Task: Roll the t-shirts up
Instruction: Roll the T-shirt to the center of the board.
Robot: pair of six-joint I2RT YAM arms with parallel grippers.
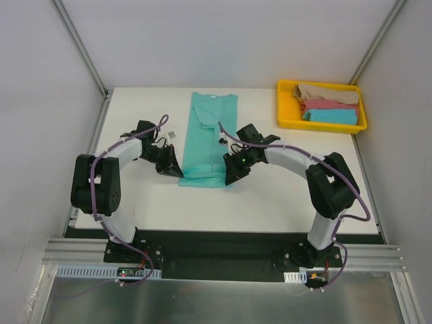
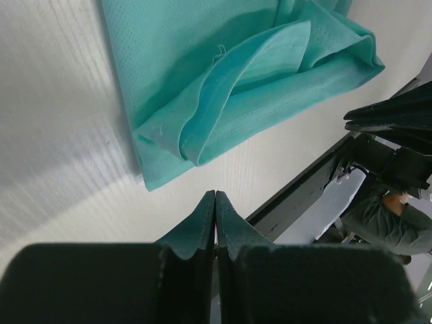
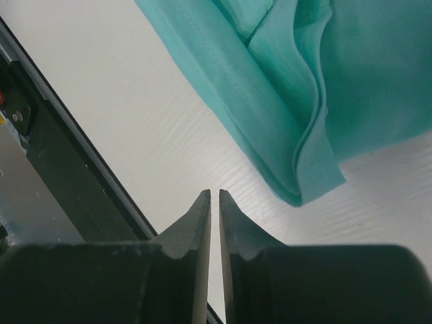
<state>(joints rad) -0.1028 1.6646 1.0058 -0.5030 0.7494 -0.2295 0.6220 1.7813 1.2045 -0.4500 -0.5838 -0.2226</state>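
Observation:
A sea-green t-shirt (image 1: 209, 138) lies folded into a long strip down the middle of the white table. Its near hem is loosely turned over (image 2: 223, 88) (image 3: 304, 101). My left gripper (image 1: 171, 169) (image 2: 214, 196) sits just off the hem's near left corner, shut on nothing, its tips over bare table. My right gripper (image 1: 231, 177) (image 3: 214, 194) sits just off the near right corner. Its jaws stand a narrow slit apart with nothing between them. Beige (image 1: 329, 93), pink (image 1: 332, 105) and bright blue (image 1: 331, 116) t-shirts lie in the tray.
A yellow plastic tray (image 1: 283, 121) stands at the table's far right corner. The table's dark front rail (image 3: 61, 169) runs along its near edge.

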